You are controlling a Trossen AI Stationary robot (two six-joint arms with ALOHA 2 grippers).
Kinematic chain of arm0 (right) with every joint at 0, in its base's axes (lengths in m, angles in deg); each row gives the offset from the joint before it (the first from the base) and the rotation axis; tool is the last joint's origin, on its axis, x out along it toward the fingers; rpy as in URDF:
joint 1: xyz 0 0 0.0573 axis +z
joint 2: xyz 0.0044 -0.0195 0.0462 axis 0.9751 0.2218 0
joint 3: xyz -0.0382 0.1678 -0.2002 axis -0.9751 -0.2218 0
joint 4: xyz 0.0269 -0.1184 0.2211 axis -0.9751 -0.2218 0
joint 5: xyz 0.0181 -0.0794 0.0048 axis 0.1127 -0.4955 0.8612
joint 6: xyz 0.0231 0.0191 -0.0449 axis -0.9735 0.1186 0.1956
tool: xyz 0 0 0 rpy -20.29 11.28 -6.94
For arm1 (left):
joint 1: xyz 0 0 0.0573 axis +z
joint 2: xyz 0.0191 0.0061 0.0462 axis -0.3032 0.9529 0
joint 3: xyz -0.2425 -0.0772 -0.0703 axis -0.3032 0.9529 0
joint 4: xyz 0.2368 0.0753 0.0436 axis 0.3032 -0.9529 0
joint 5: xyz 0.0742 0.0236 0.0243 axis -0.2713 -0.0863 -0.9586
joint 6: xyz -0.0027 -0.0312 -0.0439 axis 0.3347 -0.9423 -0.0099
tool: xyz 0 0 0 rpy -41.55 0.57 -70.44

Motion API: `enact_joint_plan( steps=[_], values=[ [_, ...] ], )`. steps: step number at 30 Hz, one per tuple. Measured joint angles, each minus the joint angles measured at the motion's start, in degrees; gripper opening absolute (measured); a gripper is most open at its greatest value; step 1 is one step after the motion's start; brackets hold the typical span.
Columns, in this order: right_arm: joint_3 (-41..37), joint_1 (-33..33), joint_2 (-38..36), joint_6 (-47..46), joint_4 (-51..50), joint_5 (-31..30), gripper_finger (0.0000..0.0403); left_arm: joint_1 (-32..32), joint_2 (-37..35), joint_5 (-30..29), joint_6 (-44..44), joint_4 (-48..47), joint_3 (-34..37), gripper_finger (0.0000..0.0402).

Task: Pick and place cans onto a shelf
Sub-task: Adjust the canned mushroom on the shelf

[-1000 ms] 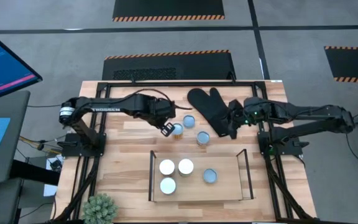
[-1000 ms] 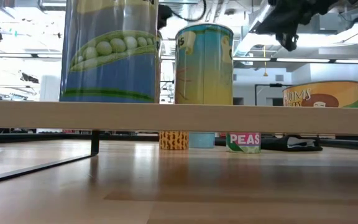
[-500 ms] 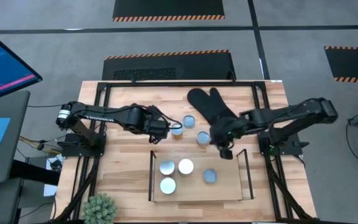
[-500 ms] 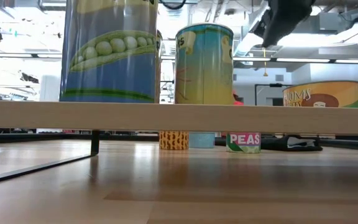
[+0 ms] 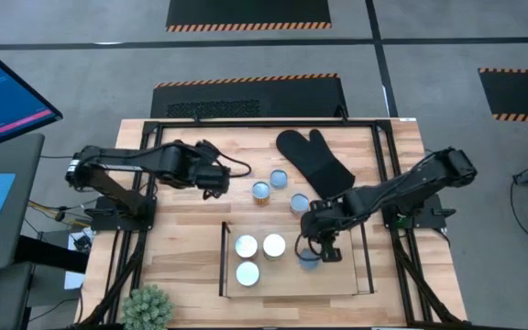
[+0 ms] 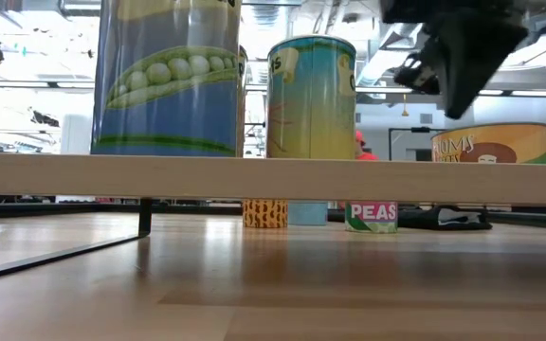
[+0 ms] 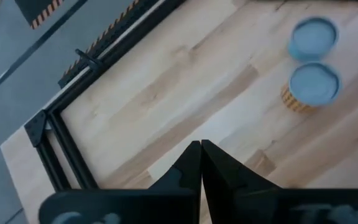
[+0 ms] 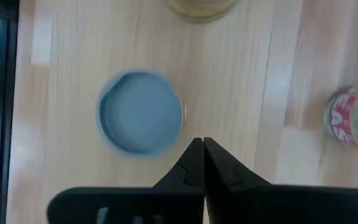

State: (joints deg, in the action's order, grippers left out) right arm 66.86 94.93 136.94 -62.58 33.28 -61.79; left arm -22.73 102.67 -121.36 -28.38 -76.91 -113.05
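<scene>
The shelf (image 5: pixel 342 280) stands near the table's front edge and carries several cans: three white-topped ones (image 5: pixel 247 246) on its left and a low blue-grey one (image 5: pixel 309 260) on its right. Three more cans (image 5: pixel 260 192) stand on the table behind it. My right gripper (image 5: pixel 324 247) is shut and empty; it hangs over the shelf just beside the blue-grey can (image 8: pixel 142 112), and in the low view (image 6: pixel 460 104) it is above that can (image 6: pixel 491 142). My left gripper (image 5: pixel 216 186) is shut and empty, over bare table left of the loose cans (image 7: pixel 314 84).
A black oven mitt (image 5: pixel 314 165) lies at the table's far right. The shelf's thin wire ends (image 5: pixel 365 257) rise on both sides of its base. A small plant (image 5: pixel 148 307) sits at the front left corner. Bare wood lies left of the shelf.
My right gripper has swung from beside the mitt toward the table's near edge and come down over the shelf's right part. My left gripper has drawn back from the loose cans toward the table's left. No can has moved.
</scene>
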Motion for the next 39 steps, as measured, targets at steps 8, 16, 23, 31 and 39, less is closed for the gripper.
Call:
enact_joint_plan(
  steps=[8,16,23,31,39],
  values=[
    [7.99,1.63,6.51,2.88,-1.79,0.22,0.0018,0.0,-0.38,-0.58,0.77,0.15,0.02,0.0],
    [9.73,2.94,9.28,3.64,-4.61,0.5,0.0009,2.11,0.15,-1.51,2.87,1.35,0.04,0.0],
    [9.8,3.82,9.12,3.49,-4.52,0.44,0.002,5.61,0.15,-2.72,6.67,5.3,0.04,0.0],
    [9.8,5.97,9.14,-0.07,-3.93,0.46,0.0011,8.66,0.15,-3.36,10.48,9.13,0.04,0.0],
    [9.78,5.34,9.16,-0.8,-2.69,0.45,0.002,9.07,0.15,-3.11,13.2,11.4,0.04,0.0]
  ],
)
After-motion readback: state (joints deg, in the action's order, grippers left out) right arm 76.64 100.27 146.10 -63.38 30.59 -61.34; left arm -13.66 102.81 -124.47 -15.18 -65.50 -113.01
